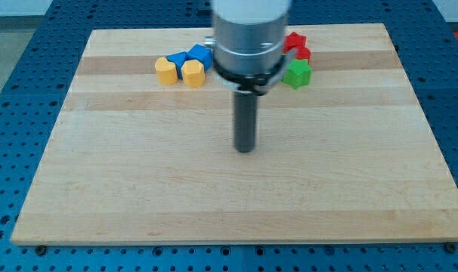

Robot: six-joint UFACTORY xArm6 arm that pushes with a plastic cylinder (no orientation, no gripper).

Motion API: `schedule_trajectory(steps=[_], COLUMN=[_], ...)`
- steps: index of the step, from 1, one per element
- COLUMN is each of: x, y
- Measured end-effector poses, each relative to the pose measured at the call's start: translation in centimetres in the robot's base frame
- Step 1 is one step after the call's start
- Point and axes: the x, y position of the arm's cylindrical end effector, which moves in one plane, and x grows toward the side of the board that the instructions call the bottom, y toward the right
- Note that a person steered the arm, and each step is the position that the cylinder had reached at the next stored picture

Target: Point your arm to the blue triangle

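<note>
My tip (246, 149) rests on the board near its middle. Two blue blocks lie at the view's top left of it: a small one (178, 57) behind the yellow blocks and a larger one (201, 54) partly hidden by the arm (250, 34). I cannot tell which is the triangle. Both are well apart from my tip, up and to the left.
Two yellow blocks (165, 71) (193, 73) sit in front of the blue ones. A green star-like block (297, 74) and two red blocks (295, 41) (302, 54) lie at the view's top right of the arm. The wooden board (138, 189) ends near the view's edges.
</note>
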Motion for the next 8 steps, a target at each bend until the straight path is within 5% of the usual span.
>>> schedule_trajectory(steps=[4, 5, 6, 7, 8], x=[-4.7, -8.4, -17.2, -25.2, -28.1], y=[-19.6, -23.2, -23.6, -20.0, -18.1])
